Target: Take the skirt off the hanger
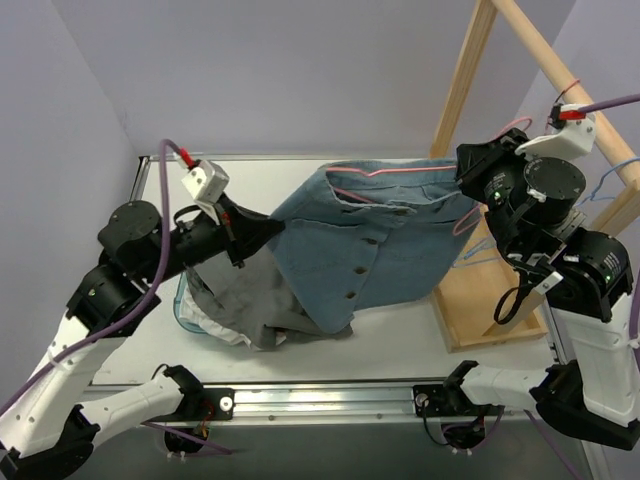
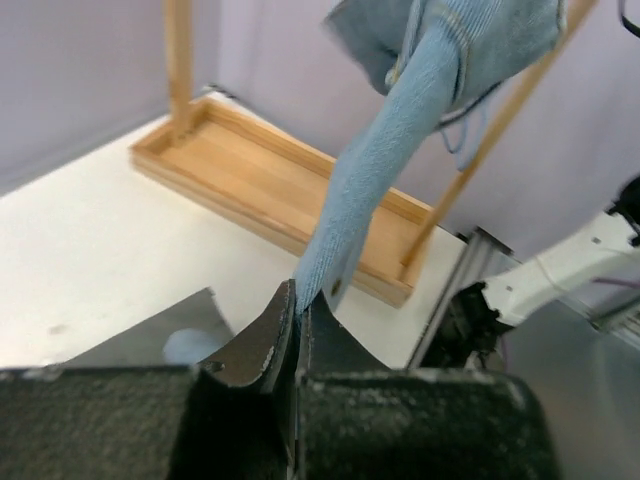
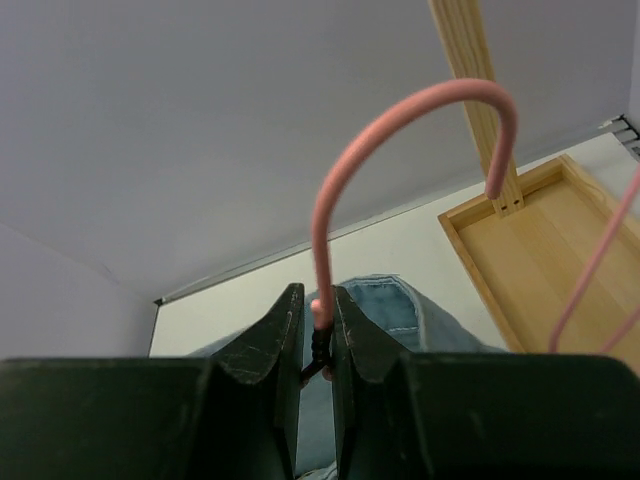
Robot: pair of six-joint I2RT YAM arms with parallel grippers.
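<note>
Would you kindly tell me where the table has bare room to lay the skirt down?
Bare table lies along the near edge, between the grey clothes pile and the wooden rack base. The left is crowded by the bin; the skirt fills the middle.

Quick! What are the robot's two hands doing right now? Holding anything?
The left gripper is shut, pinching an edge of the denim skirt.
The right gripper is shut on the neck of the pink hanger.
</note>
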